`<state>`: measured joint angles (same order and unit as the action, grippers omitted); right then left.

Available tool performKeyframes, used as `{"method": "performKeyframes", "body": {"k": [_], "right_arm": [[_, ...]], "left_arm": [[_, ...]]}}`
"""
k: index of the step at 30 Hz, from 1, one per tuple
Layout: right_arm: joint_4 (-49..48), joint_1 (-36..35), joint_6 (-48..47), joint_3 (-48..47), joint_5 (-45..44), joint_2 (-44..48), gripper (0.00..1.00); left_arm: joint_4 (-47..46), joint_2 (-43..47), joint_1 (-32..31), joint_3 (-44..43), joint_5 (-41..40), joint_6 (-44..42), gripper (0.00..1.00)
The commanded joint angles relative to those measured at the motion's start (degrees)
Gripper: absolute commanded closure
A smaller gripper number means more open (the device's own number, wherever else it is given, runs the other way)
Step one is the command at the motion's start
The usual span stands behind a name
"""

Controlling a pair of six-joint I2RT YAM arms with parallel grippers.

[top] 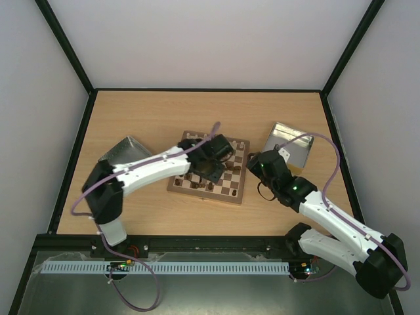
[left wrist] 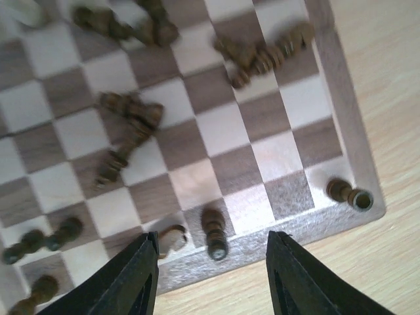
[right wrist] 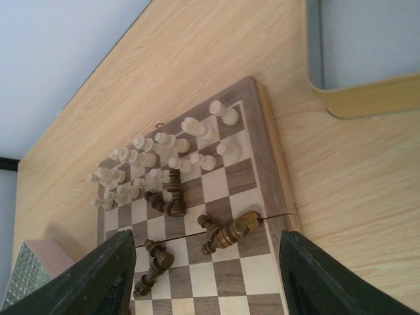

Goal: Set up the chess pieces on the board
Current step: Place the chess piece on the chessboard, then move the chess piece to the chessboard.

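The board (top: 237, 191) lies mid-table. My left gripper (top: 214, 165) hovers over its near side, open. In the left wrist view its jaws (left wrist: 212, 239) straddle a dark brown piece (left wrist: 215, 231) on a square at the board's edge (left wrist: 289, 233), touching neither finger. Another dark piece (left wrist: 172, 239) stands beside the left finger, and one (left wrist: 348, 194) stands at the corner. More dark pieces (left wrist: 128, 128) lie toppled across the squares. My right gripper (top: 261, 169) hangs open and empty off the board's right edge. Cream pieces (right wrist: 157, 161) stand grouped at the far end, with fallen dark pieces (right wrist: 230, 231) nearer.
A silver tin (top: 126, 151) sits left of the board and a second tin (top: 290, 146) with a yellowish rim (right wrist: 367, 100) to its right, just behind my right gripper. Black frame posts and pale walls enclose the table.
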<state>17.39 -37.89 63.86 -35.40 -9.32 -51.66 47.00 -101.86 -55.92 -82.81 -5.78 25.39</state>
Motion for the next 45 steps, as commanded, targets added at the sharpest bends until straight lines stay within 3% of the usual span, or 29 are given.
{"method": "performKeyframes", "body": {"k": [1,10,17,24,29,38,45], "right_arm": [[-0.9,0.0,-8.6,-4.8,2.3,-2.5,0.41],[3.1,-0.4,-25.7,-17.0,11.4,-14.8,0.44],[12.0,-2.5,-37.9,-27.7,11.5,-21.8,0.47],[22.2,-11.9,-46.5,-35.4,4.6,-31.6,0.46],[24.5,-15.1,-48.8,-38.2,4.3,-37.2,0.47],[26.1,-19.9,-55.7,-40.4,10.4,-46.0,0.65],[26.0,-19.9,-57.2,-40.6,10.9,-50.1,0.73]], "left_arm": [[-5.0,9.7,4.7,4.6,-0.8,4.5,0.52],[-16.5,31.3,15.1,21.1,-4.1,12.6,0.49],[-20.9,43.8,17.2,28.9,-8.9,13.8,0.49],[-20.7,48.9,17.9,32.4,-13.4,14.2,0.48],[-18.8,51.3,19.5,34.3,-17.7,14.2,0.48],[-19.8,54.2,26.3,38.7,-12.6,13.5,0.47],[-21.0,53.7,29.1,39.8,-8.8,12.7,0.48]]}}
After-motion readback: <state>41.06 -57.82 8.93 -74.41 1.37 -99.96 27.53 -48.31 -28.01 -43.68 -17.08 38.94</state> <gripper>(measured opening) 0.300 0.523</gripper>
